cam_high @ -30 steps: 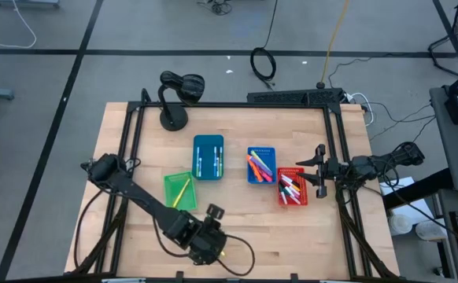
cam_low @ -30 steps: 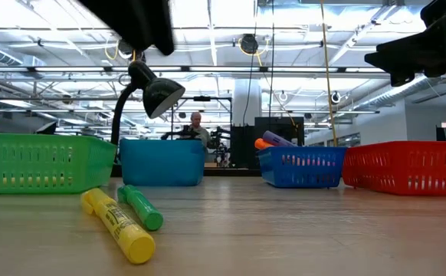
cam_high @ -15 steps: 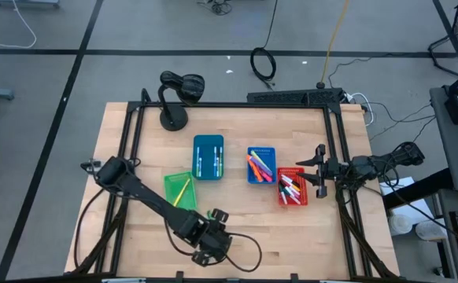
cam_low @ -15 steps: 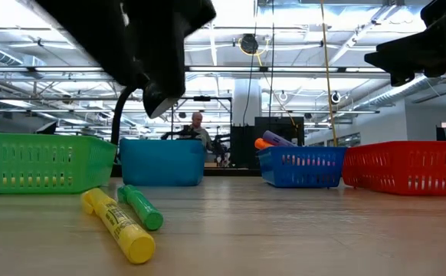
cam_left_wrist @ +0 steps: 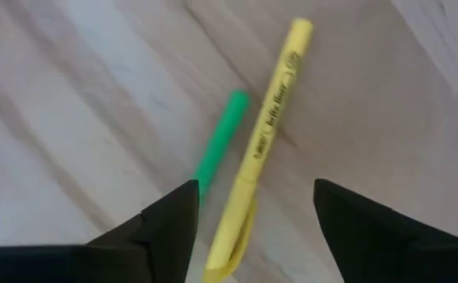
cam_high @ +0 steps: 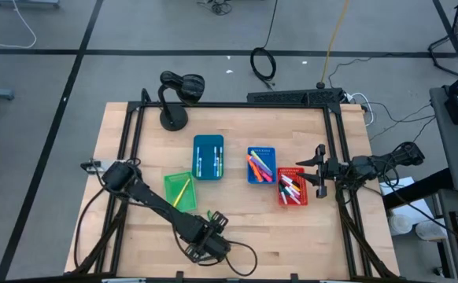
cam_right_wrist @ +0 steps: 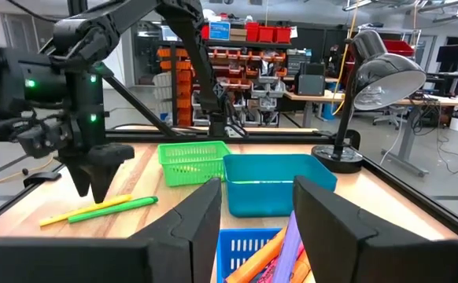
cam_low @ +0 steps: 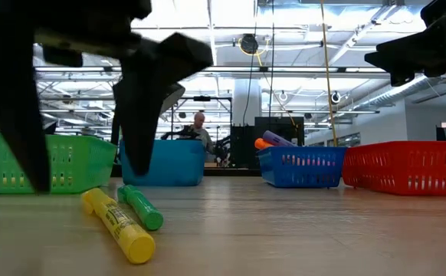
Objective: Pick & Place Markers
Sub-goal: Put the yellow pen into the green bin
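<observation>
**Two loose markers under the left gripper, near edge of worktop**

Item 1: yellow marker point(cam_left_wrist: 262, 149). Lies flat on the worktop point(cam_high: 292, 228), apart from every bin. Black lettering runs along its barrel; it reads roughly "brite liner".

Item 2: green marker point(cam_left_wrist: 220, 140). Lies just beside the yellow one, nearly parallel, shorter in visible length. No label legible.

Left gripper point(cam_left_wrist: 253, 206): fingers spread wide, holding nothing, poised directly above the pair. In the left wrist view the yellow marker's long axis runs through the gap between the fingers, while the green one sits toward one finger. A close would likely need the gap set across the barrel, not along it.

Right gripper point(cam_high: 320, 170): waits over the red bin point(cam_high: 299, 199), well apart from the loose pair; fingers parted, nothing between them. The left arm is clearly the nearer.

Stored stock: green bin point(cam_high: 168, 190), teal bin point(cam_high: 197, 144), blue bin point(cam_high: 252, 178) and the red bin each hold markers already.
</observation>
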Robot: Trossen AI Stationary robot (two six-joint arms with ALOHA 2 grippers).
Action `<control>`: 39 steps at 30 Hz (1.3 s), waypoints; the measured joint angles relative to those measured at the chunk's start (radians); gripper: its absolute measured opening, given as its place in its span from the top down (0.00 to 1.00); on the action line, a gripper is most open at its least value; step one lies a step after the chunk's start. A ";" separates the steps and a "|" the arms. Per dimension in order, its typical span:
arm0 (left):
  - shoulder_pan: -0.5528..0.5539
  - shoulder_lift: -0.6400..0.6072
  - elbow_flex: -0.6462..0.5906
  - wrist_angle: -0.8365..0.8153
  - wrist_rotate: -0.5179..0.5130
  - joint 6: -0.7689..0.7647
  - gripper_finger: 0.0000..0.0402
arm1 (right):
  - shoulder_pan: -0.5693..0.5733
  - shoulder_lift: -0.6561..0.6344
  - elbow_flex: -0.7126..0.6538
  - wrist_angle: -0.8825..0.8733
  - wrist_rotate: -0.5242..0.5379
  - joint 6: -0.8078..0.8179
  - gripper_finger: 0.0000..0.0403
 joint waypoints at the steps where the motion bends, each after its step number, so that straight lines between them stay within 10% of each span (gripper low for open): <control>1: 0.000 0.008 0.000 -0.009 0.003 0.012 0.38 | 0.000 0.000 0.000 0.000 0.000 0.000 0.64; 39: 0.061 0.030 -0.138 0.196 0.074 -0.007 0.90 | 0.000 0.000 0.000 0.002 0.000 0.000 0.64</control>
